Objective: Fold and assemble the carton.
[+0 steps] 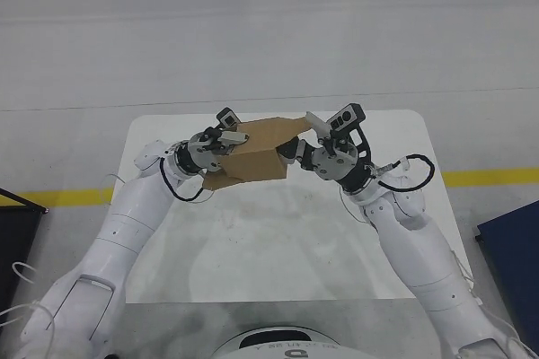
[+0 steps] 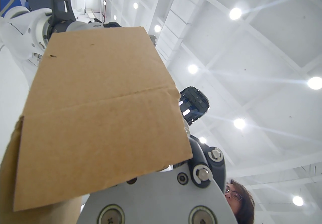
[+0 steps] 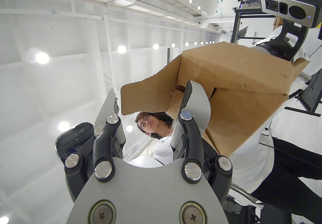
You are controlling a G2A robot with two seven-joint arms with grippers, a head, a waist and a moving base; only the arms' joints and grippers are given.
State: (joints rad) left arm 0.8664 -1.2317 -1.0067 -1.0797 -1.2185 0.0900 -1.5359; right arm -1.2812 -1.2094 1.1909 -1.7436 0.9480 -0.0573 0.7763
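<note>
The carton is held over the desk, a claw at each end, likely for flap folding. The right claw is spread open about one flap; the left claw is shut.

Carton spans the gap between left gripper and right gripper over the far part of the table, barring passage there. One flap stands between the right gripper's spread fingers. Room to pass lies over the table between both forearms, nearer the robot.
</note>
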